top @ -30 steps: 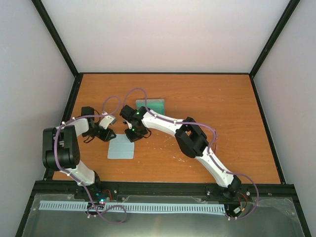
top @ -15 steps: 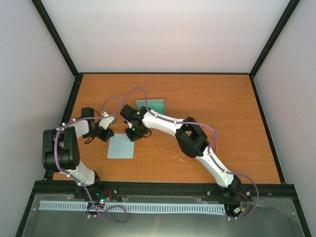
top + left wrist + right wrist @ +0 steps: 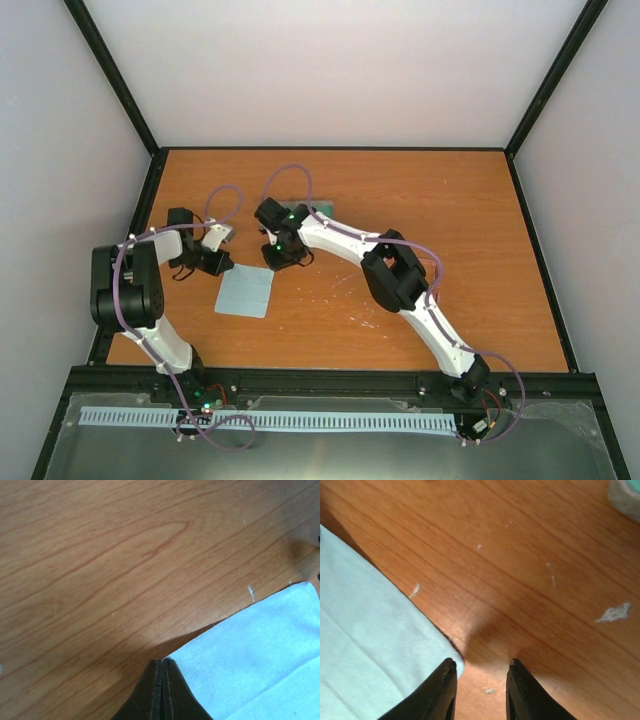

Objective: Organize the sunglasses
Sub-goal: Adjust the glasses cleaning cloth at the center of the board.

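Down on the wooden table [image 3: 450, 230], a pale blue cloth [image 3: 245, 293] lay flat, and both arms were bent in over it from either side. Honestly, I couldn't spot the sunglasses in any of the three views, so no idea where they sat. If they were near the case, the right arm was covering that spot from above.

The left gripper [image 3: 162, 664] had its fingers pressed tight together with no gap at all. The tips sat right at one corner of the cloth. Couldn't tell whether it had actually pinched the fabric or was just touching the edge.

The right gripper [image 3: 481, 669] had its fingers spread with a clear gap, and bare wood showed between them. One finger [image 3: 445, 680] was just at the cloth's opposite corner, the other out over the table. Nothing was held in there.

A greyish-green rounded corner of the case [image 3: 625, 495] poked into the far edge of the right wrist view, well apart from the cloth. A few white specks [image 3: 612, 612] were scattered on the wood.
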Controlling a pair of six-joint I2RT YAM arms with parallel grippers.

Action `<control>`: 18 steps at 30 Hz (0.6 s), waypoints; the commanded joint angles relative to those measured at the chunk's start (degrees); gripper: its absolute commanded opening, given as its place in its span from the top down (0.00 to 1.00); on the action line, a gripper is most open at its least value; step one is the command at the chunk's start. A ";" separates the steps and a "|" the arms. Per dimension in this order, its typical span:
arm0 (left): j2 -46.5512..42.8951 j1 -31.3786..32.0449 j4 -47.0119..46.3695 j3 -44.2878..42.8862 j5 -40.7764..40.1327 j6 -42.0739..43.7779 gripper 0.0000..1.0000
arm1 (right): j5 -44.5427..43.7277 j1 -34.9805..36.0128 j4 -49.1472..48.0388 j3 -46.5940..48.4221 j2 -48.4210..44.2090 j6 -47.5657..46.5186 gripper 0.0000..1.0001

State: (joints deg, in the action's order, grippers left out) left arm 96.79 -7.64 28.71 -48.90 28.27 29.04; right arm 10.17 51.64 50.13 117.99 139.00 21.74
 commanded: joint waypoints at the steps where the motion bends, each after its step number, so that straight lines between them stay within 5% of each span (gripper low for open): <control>1: 2.17 0.26 1.29 -1.28 -0.07 -1.27 1.00 | 3.46 0.28 3.14 4.58 0.41 -0.42 0.66; 6: 1.04 0.26 1.39 -0.56 0.26 -0.67 1.00 | 4.62 0.72 3.89 5.32 0.88 0.61 0.62; 18: 1.55 0.32 0.52 -0.68 1.30 0.24 1.00 | 1.51 1.88 9.06 9.51 4.85 2.80 0.69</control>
State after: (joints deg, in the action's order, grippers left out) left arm 97.49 -7.64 28.69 -49.45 29.19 28.62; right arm 13.63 52.90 56.95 126.93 142.56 23.05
